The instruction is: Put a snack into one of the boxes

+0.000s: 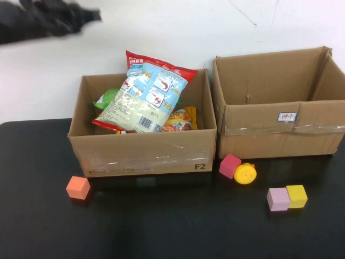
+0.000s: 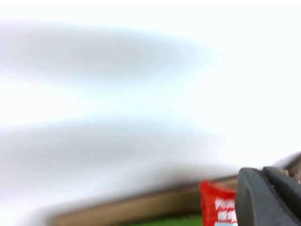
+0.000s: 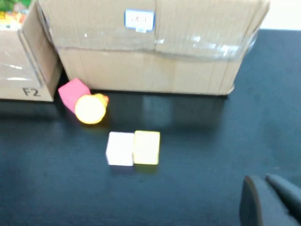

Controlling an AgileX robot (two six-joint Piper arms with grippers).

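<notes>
A: High view is taken from above on the robot's side, angled down at the worktop [image 1: 161,226] and both boxes.

B: Right wrist view is aimed low at the right box [image 3: 155,56]; left wrist view is pointed mostly at wall.

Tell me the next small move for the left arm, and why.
Probably pull the left arm the rest of the way clear. The large shrimp snack bag already leans inside the left box, free of any gripper, beside other packets. The right gripper hovers high over the table before the right box.
</notes>
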